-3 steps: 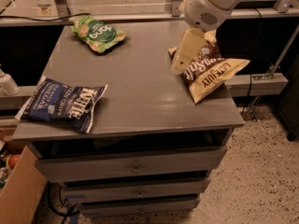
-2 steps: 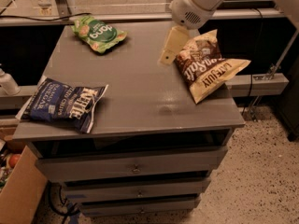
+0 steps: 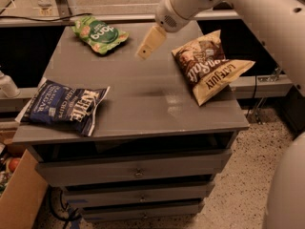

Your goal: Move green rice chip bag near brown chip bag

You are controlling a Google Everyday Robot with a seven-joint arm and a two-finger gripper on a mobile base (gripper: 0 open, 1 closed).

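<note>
The green rice chip bag lies flat at the far left corner of the grey cabinet top. The brown chip bag lies at the right side, its right corner reaching over the right edge. My gripper hangs from the white arm above the far middle of the top, between the two bags, a short way right of the green bag and touching neither. It holds nothing.
A dark blue Kettle bag lies at the near left, overhanging the left edge. Drawers sit below the top. A cardboard box stands on the floor at the lower left. A rail runs behind the cabinet.
My gripper has moved left, from over the brown chip bag to the far middle of the top, closer to the green bag. The bags have not moved.
</note>
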